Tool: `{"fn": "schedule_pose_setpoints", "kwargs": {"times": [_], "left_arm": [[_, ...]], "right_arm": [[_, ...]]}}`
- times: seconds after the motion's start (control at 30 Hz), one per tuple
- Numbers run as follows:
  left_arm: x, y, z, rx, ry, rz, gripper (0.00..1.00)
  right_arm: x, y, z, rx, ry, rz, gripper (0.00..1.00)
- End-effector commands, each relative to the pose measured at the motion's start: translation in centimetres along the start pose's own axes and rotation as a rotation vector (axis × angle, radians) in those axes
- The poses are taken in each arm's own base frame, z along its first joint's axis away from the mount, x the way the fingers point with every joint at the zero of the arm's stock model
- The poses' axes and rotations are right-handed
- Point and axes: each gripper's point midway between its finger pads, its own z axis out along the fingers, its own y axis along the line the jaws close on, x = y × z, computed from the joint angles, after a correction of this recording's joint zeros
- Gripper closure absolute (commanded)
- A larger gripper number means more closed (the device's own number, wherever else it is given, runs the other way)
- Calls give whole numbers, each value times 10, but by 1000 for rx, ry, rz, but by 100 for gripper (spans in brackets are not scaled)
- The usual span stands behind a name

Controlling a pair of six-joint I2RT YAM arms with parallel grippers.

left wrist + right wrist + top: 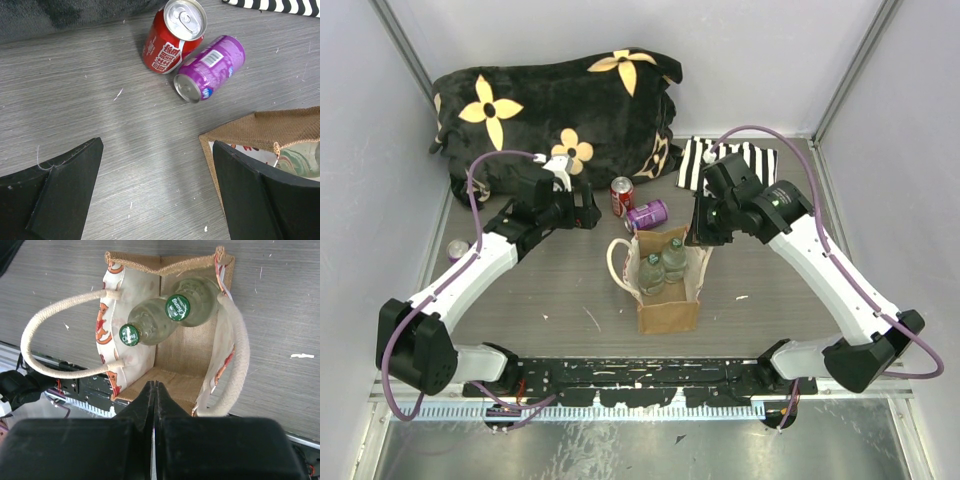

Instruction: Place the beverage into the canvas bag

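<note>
Grey wood-grain tabletop, pale walls on three sides.

Left arm reaches forward with its elbow low. The left claw sits at about 10 o'clock from the canvas bag, fingers spread wide with nothing between them. It points toward the two cans.

Right arm is folded inward. The right claw hangs over the bag's 2 o'clock rim, fingers pressed together and empty.

The bag stands open at tabletop centre, with one cream rope handle flopped out at 9 o'clock. Inside are two green glass bottles; one green cap reads "Chang".

Red can stands upright at 11 o'clock from the bag; its white lettering isn't legible. Purple can lies on its side touching the red one, between it and the bag rim.

Around:
- black blanket with yellow flowers at 11 o'clock
- striped cloth at 1 o'clock
- another small can at the 9 o'clock edge, beside the left arm
</note>
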Motion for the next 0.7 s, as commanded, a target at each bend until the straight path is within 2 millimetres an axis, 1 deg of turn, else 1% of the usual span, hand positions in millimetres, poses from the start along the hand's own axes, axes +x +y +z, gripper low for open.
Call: {"fn": "schedule_pose_setpoints", "kwargs": {"times": [0.0,0.03,0.13,0.17,0.23,0.33,0.47,0.57,0.63,0.67], "left_arm": [[-15,-6,0,19,-27,-5,2],[-15,-6,0,19,-27,-3,2],[-16,-6,2,16,-27,3,2],[-17,-5,2,15,-27,6,2],[-18,-5,4,16,-28,11,2],[-23,-5,9,12,-38,31,2],[-43,-6,23,5,-72,75,2],[-61,-10,39,17,-110,112,2],[-71,-15,52,30,-112,144,2],[-67,-15,64,26,-73,163,2]], "right_arm": [[-26,10,-12,-32,-137,14,96],[-31,8,-13,-18,-156,14,89],[-49,0,-17,45,-233,7,62],[-58,-3,-14,80,-254,-1,51],[-73,-1,-10,109,-273,-34,40],[-97,6,1,136,-283,-81,30],[-118,15,15,138,-299,-98,17],[-125,15,21,138,-309,-84,14],[-124,13,25,142,-304,-73,13],[-122,11,26,146,-297,-69,11]]}}
